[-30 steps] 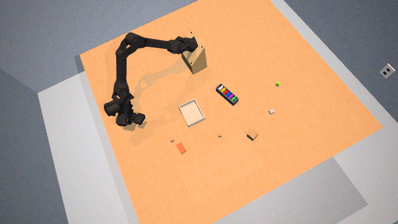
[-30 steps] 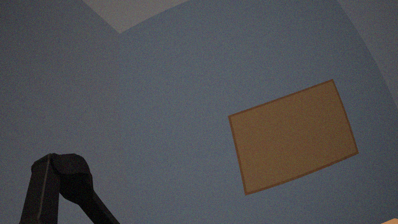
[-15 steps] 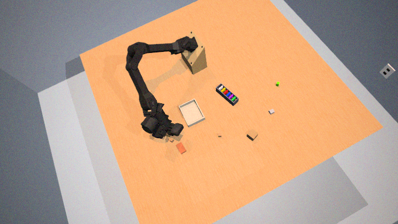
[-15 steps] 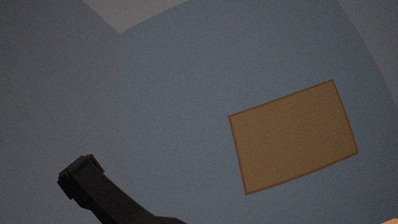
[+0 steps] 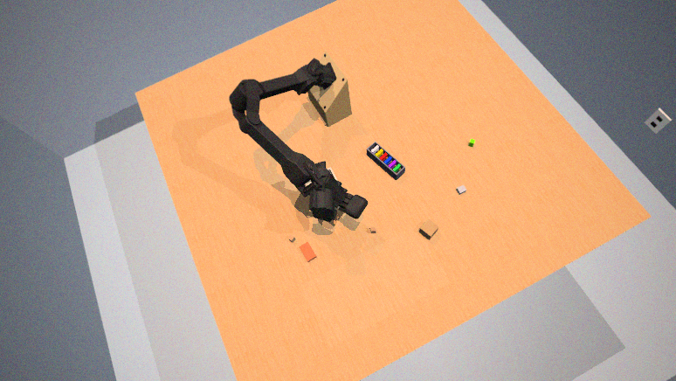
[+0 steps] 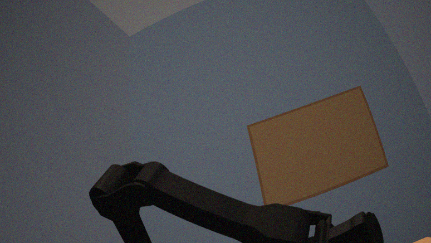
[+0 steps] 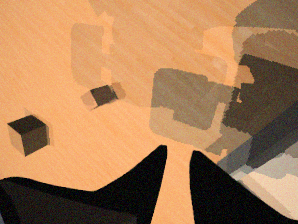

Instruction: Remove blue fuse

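One tabletop (image 5: 472,293) (image 6: 425,240) (image 7: 45,65): wide and orange, it filled most of the top view.
Arm (image 5: 272,142) (image 6: 205,197): dark, reaching from the upper middle of the frame out to the left, then bending back down towards the centre.
Stand (image 5: 338,108): a tan wedge under the arm's base, upper middle.
Gripper (image 5: 336,215) (image 7: 178,153): low in the centre of the top view; the jaws stood slightly apart, with nothing between them.
Tray (image 5: 332,173) (image 7: 280,175): mostly hidden beneath the arm in the top view, its pale inside showing at the lower right of the wrist view.
Fuse block (image 5: 381,166): dark and narrow, right of centre, running from upper left to lower right.
Blue fuse (image 5: 389,160): seated in the block between the red fuse (image 5: 383,156) and the purple fuse (image 5: 392,163), to the upper right of the gripper, well apart from it. Its long axis ran across the block, lower left to upper right.
Coming move: probably up and right, clear of the block, then down over the blue fuse; the close neighbours looked easy to brush.
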Robot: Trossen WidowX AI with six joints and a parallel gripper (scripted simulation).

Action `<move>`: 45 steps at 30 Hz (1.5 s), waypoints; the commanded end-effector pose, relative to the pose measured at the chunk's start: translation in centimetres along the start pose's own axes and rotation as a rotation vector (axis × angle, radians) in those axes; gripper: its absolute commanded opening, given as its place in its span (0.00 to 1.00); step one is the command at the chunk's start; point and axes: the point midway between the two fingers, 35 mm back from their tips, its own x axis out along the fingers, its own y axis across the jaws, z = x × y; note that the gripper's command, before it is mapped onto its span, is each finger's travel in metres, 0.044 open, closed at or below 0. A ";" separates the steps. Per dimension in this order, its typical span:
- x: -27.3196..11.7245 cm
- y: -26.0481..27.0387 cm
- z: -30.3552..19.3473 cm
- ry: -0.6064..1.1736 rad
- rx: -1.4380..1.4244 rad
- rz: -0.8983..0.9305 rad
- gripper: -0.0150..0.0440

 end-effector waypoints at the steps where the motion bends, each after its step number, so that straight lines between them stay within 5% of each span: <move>1: 0.5 2.0 -6.8 0.064 0.062 -0.082 0.38; 14: -0.4 2.2 -21.7 -0.100 0.201 -0.309 0.38; 45: 1.6 1.6 -21.8 -0.104 0.202 -0.310 0.38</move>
